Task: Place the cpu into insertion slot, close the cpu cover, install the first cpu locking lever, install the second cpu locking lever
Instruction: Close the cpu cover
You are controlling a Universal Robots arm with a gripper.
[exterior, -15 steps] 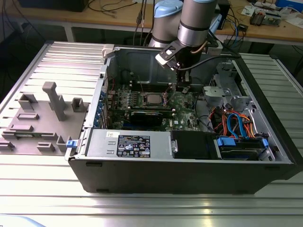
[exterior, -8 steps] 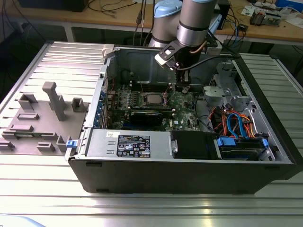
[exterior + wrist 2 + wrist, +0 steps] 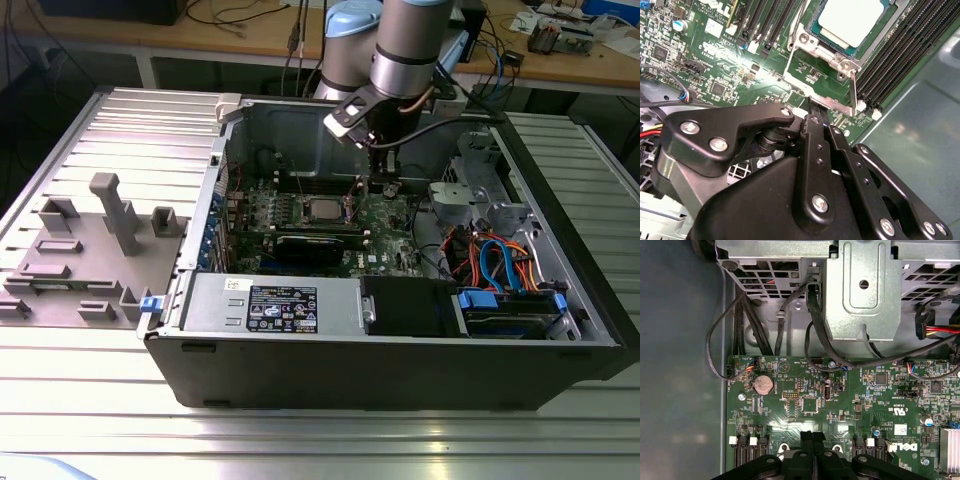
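**Jaws.** The gripper (image 3: 819, 117) has its jaws together: in both wrist views the two black fingers (image 3: 806, 442) lie side by side with only a thin seam between them. In the second wrist view the tips meet the nearest edge of the cpu cover (image 3: 830, 102). Whether that edge is pinched between the jaws or only touched cannot be told.

**Task items.**
- The cpu cover is swung open. Its silvery frame lies between the jaws and the socket, with green board (image 3: 715, 65) showing through its window.
- The cpu (image 3: 852, 20) is seated in the insertion slot (image 3: 806, 42), beyond the cover from the jaws, its dull metal top uncovered.
- A thin locking lever (image 3: 854, 92) stands raised just beside the cover's far corner.
- Long black memory slots (image 3: 900, 55) run to either side of the socket.

**Arm.** In the exterior view the arm (image 3: 410, 50) drops steeply into the open computer case (image 3: 400, 370), which lies on the ribbed metal worktop (image 3: 300, 440). The gripper (image 3: 385, 185) points down at the board, close to the cpu (image 3: 322, 210), on the exterior view's right of it.
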